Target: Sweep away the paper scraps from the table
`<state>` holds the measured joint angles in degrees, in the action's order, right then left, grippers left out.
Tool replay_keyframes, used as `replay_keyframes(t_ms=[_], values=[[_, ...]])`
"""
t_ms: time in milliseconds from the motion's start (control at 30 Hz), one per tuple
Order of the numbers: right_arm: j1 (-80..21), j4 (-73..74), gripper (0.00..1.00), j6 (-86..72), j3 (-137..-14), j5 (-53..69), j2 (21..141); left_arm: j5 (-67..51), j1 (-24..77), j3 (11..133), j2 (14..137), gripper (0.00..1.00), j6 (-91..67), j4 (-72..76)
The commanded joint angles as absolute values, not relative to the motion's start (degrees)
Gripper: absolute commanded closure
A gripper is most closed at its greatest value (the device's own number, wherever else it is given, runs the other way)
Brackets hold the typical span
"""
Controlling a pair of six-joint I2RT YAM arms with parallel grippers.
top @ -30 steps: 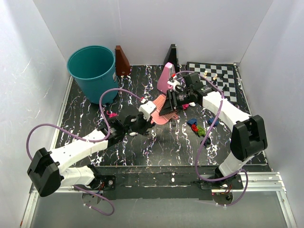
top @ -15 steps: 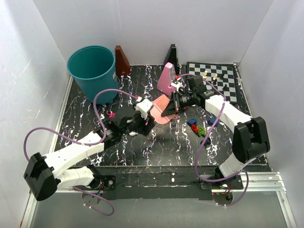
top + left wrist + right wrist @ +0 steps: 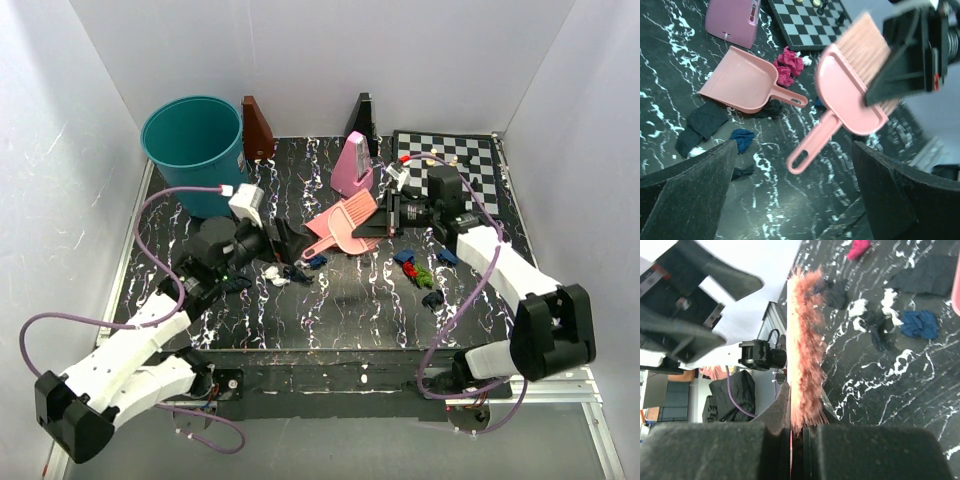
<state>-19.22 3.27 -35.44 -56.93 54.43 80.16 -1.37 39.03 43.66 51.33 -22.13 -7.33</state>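
My right gripper (image 3: 385,215) (image 3: 800,430) is shut on the bristle end of a pink brush (image 3: 340,230) (image 3: 850,95) (image 3: 805,340), holding it above the table (image 3: 350,310). My left gripper (image 3: 285,240) (image 3: 794,165) stands open just left of the brush handle, touching nothing. A pink dustpan (image 3: 742,80) lies flat beyond it. Paper scraps lie around: white (image 3: 272,275) and blue (image 3: 315,262) near the left gripper, blue, red and green ones (image 3: 418,268) on the right, and magenta ones (image 3: 790,62) by the dustpan handle.
A teal bin (image 3: 195,150) stands at the back left. Brown (image 3: 257,128), black (image 3: 362,115) and pink (image 3: 352,165) metronome-like wedges stand along the back. A chessboard (image 3: 470,175) with small pieces lies at the back right. White walls enclose three sides.
The brush passed from my left gripper to my right. The right gripper shut on its bristle end; the left opened, let go and drew back to the left.
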Motion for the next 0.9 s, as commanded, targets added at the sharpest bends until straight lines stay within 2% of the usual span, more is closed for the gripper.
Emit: replay_keyframes(t_ms=[0,167,300,433,567,867], values=[[-18.4,-17.4,0.99,-44.7,-53.2,58.5,73.6,-19.0,29.4,47.6,52.1,0.02,-38.8,-9.0],[-18.1,-27.4,0.99,-53.1,-51.8,60.9,70.9,-35.0,20.8,47.8,54.4,0.03,-51.5,-0.4],[-18.0,-39.3,0.99,-62.5,-50.9,61.5,71.6,-41.1,19.7,44.9,56.9,0.06,-61.4,14.6],[-18.1,-43.6,0.99,-66.7,-52.0,60.8,73.4,-43.5,19.8,43.2,59.0,0.08,-66.8,24.9],[-18.6,-47.5,0.99,-69.6,-52.4,59.9,74.9,-43.5,20.2,43.4,59.2,0.09,-67.2,25.0],[-20.6,-51.5,0.99,-72.2,-54.0,58.9,79.1,-44.2,22.5,43.9,61.3,0.19,-68.7,27.5]])
